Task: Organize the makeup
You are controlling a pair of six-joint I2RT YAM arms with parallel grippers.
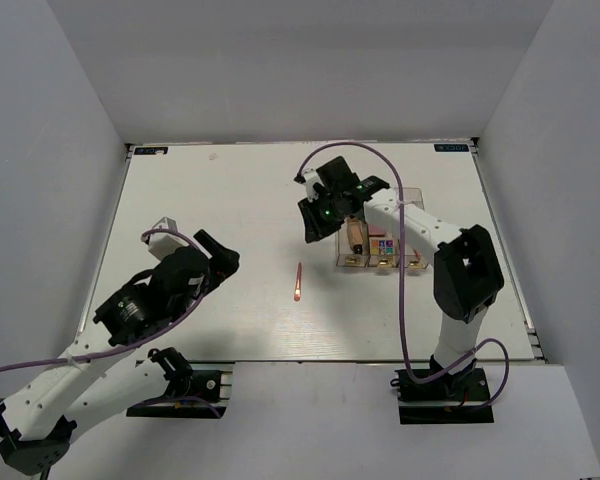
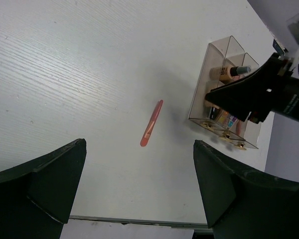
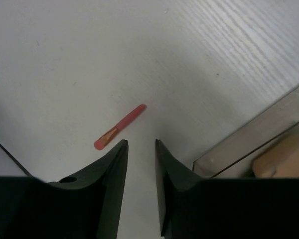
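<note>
A thin pink stick (image 1: 298, 282) lies alone on the white table, left of the clear three-compartment box (image 1: 420, 200). In the box lie a beige tube (image 2: 229, 72), a tan item (image 1: 356, 235) and a colourful palette (image 1: 384, 246). My right gripper (image 1: 310, 232) hovers just left of the box. In the right wrist view (image 3: 141, 142) its jaws stand a narrow gap apart with nothing between them, and the stick (image 3: 119, 127) lies just beyond its left fingertip. My left gripper (image 1: 220, 252) stands wide open at the left, empty, with the stick (image 2: 151, 124) well ahead of it.
The box (image 2: 224, 55) stands at the right middle of the table, its near corner (image 3: 259, 134) close to my right fingers. The table's near edge (image 2: 139, 219) runs just below my left gripper. Grey walls enclose the table on three sides.
</note>
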